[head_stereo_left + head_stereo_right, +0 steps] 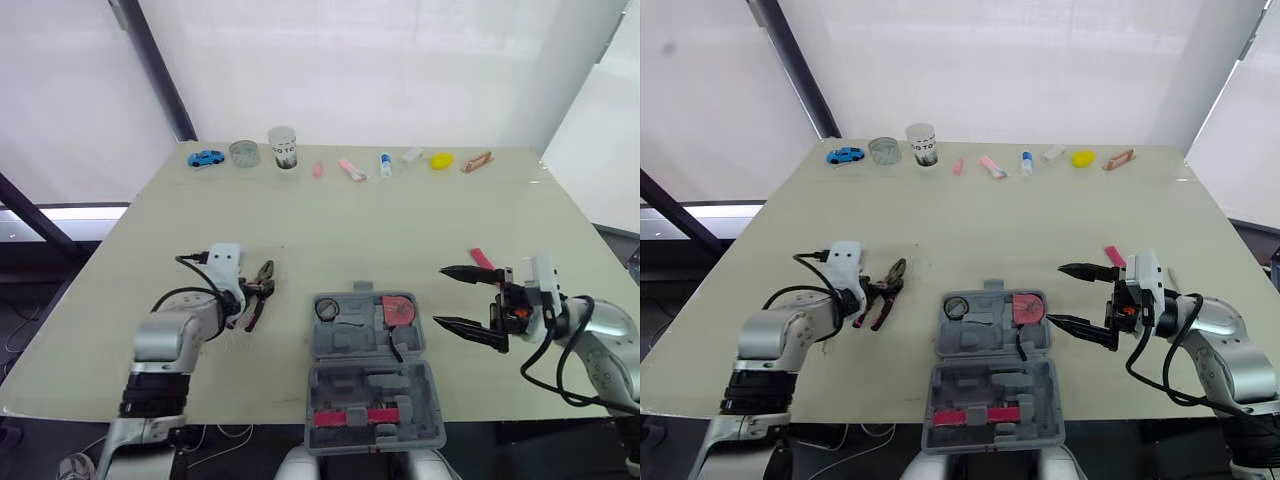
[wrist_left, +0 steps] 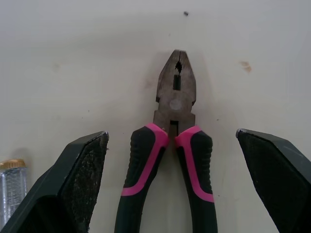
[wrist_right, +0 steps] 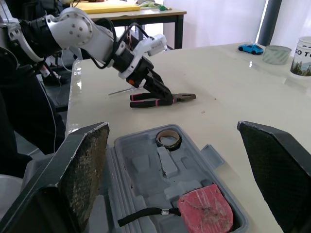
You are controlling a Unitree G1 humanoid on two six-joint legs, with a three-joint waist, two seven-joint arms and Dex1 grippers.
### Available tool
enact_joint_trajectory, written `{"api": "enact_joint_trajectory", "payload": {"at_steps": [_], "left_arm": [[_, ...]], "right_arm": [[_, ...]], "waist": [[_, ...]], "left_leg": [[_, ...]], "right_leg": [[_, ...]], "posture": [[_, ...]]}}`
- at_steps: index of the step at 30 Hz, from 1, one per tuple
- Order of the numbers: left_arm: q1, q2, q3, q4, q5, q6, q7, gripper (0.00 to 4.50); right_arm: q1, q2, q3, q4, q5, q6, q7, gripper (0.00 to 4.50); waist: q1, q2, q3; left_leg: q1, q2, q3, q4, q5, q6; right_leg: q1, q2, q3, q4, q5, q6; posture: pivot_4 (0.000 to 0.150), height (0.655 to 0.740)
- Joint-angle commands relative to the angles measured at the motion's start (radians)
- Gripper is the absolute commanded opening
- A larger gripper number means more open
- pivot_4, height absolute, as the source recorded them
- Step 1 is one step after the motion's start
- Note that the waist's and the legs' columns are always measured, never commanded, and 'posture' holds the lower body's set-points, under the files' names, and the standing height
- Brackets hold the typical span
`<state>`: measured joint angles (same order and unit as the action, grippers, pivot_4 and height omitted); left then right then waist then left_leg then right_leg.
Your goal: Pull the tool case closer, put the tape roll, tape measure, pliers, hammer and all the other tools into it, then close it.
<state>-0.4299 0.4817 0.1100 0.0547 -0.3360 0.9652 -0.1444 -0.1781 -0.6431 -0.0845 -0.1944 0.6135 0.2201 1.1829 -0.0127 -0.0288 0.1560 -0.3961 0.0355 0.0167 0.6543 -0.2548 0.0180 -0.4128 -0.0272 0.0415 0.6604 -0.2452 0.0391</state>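
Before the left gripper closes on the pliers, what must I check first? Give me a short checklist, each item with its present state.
1. The left gripper is open, with one finger on each side of the pliers handles: ok.
2. The pliers lie flat on the table, handles apart: ok.
3. The tool case is open: ok.
4. A free slot for the pliers next to the tape roll and tape measure: cannot tell.
5. The right gripper is open, holds nothing and is near the case's right edge: ok.
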Motion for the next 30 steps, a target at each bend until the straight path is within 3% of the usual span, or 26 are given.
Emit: {"api": "enact_joint_trajectory", "payload": {"at_steps": [1,6,9,11,13,18,21,25,30], "left_arm": [[-0.028,-0.031,-0.012,0.047,0.048,-0.028,0.020,4.50],[-0.045,-0.080,-0.007,0.115,0.086,-0.058,0.032,4.50],[-0.048,-0.085,-0.002,0.131,0.091,-0.058,0.017,3.65],[-0.049,-0.088,0.004,0.141,0.091,-0.058,0.010,2.83],[-0.047,-0.089,0.007,0.143,0.094,-0.057,0.007,2.47],[-0.020,-0.091,0.013,0.100,0.093,-0.033,-0.001,2.47],[0.031,-0.039,0.010,0.014,0.073,-0.023,-0.074,2.47],[0.117,0.090,0.012,-0.105,0.024,-0.030,-0.245,2.47],[0.197,0.323,-0.022,-0.176,-0.004,-0.157,-0.548,2.46]], "right_arm": [[0.015,0.003,-0.011,-0.046,0.007,-0.005,-0.012,4.43],[0.020,0.009,-0.008,-0.056,0.008,-0.008,-0.021,4.43],[0.021,0.011,-0.007,-0.059,0.007,-0.008,-0.023,4.50],[0.022,0.012,-0.007,-0.061,0.006,-0.008,-0.023,4.50],[0.022,0.013,-0.006,-0.062,0.005,-0.008,-0.024,4.50],[0.022,0.013,-0.002,-0.067,0.004,-0.009,-0.024,4.50],[0.021,0.014,0.005,-0.085,0.007,0.000,-0.030,4.50],[0.009,0.014,0.007,-0.105,0.018,0.021,-0.041,4.50],[-0.041,0.019,0.059,-0.119,-0.042,0.076,-0.120,4.50]], "waist": [[0.001,0.000,0.000],[0.003,0.000,0.000],[0.003,0.000,0.000],[0.002,0.001,0.000],[0.003,0.001,-0.001],[0.002,0.001,-0.001],[-0.001,0.001,-0.001],[-0.010,0.001,0.000],[-0.002,0.000,0.001]], "left_leg": [[0.000,0.000,0.000,0.000,0.000,0.000],[0.000,0.000,0.000,0.001,0.000,0.000],[0.000,0.000,0.000,0.001,0.000,0.000],[0.000,-0.001,0.000,0.001,0.000,0.000],[0.001,0.000,0.000,0.001,0.000,0.000],[0.001,0.000,0.000,0.001,0.000,0.000],[0.001,0.000,-0.001,0.001,0.000,0.000],[0.001,0.001,-0.002,0.001,0.000,0.000],[0.001,0.002,-0.002,0.001,0.000,0.000]], "right_leg": [[0.000,0.000,0.000,0.000,0.000,0.000],[0.000,-0.001,0.000,0.001,0.000,0.000],[0.000,-0.001,0.000,0.001,0.000,0.000],[0.000,-0.001,0.000,0.001,0.000,0.000],[0.000,-0.001,0.000,0.001,0.000,0.000],[0.000,-0.001,0.000,0.001,0.000,0.000],[0.000,-0.001,0.001,0.001,0.000,0.000],[0.000,0.000,0.002,0.001,0.000,0.000],[-0.001,0.000,0.000,0.002,0.000,-0.001]], "posture": [[0.150,0.7400],[0.150,0.7400],[0.150,0.7400],[0.150,0.7400],[0.150,0.7400],[0.150,0.7400],[0.150,0.7400],[0.150,0.7400],[0.150,0.7400]]}}
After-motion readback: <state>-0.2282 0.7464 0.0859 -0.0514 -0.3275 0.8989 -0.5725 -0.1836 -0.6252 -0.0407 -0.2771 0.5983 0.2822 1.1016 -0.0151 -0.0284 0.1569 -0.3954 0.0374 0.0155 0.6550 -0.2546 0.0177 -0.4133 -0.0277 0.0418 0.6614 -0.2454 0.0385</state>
